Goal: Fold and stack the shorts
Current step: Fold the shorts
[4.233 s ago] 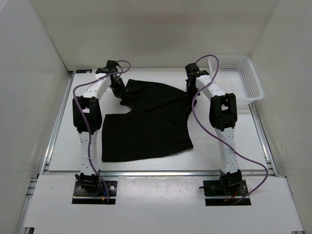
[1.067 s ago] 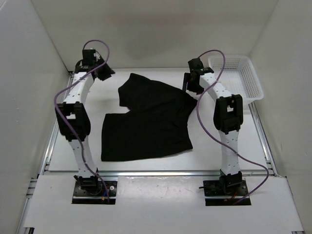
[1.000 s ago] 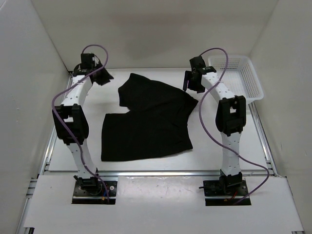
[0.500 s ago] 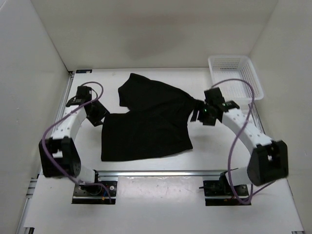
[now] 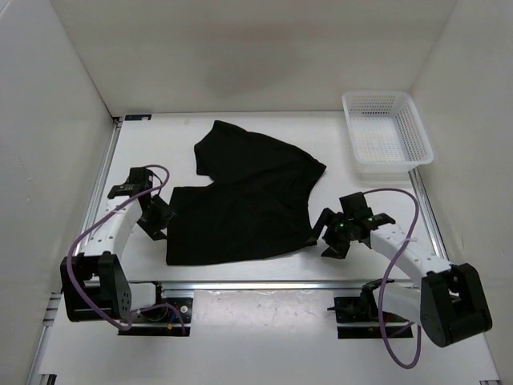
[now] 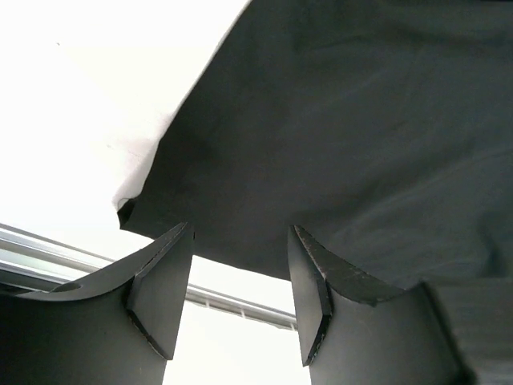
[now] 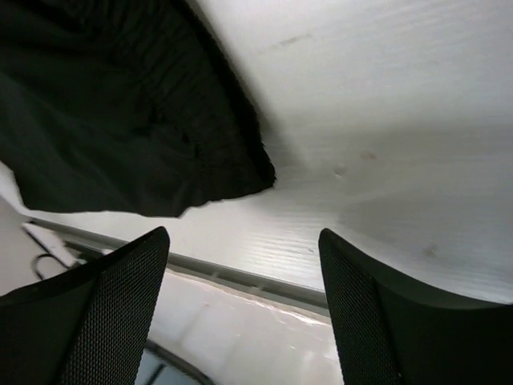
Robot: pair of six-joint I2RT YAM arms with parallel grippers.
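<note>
We note the table [image 5: 361, 192] first: a flat, matte white sheet with a metal rail [image 5: 264, 282] along its near edge. The shorts [image 5: 240, 208] lie spread on the middle of it. They are plain black soft cloth, dull and non-reflective, forming a broad near panel with a second wide part angling off toward the far left. Shallow creases run across the fabric in the left wrist view [image 6: 361, 120]. In the right wrist view [image 7: 120, 104] the cloth looks finely ribbed, and it ends in a blunt corner on the white surface. The basket [image 5: 387, 132] sits at the far right corner, well apart from the shorts. It is a white rectangular plastic tub with perforated walls that flare outward, and only its own lattice floor shows inside. The left gripper [image 5: 156, 220] hangs low just beside the near-left edge of the shorts. Its dark wedge-shaped fingers [image 6: 160, 289] stand apart and clamp nothing, with the hem corner showing beyond them. The right gripper [image 5: 327, 237] sits just beside the near-right corner, its textured pads [image 7: 120, 297] spread wide with nothing between them. We cannot tell whether either gripper touches the cloth.
</note>
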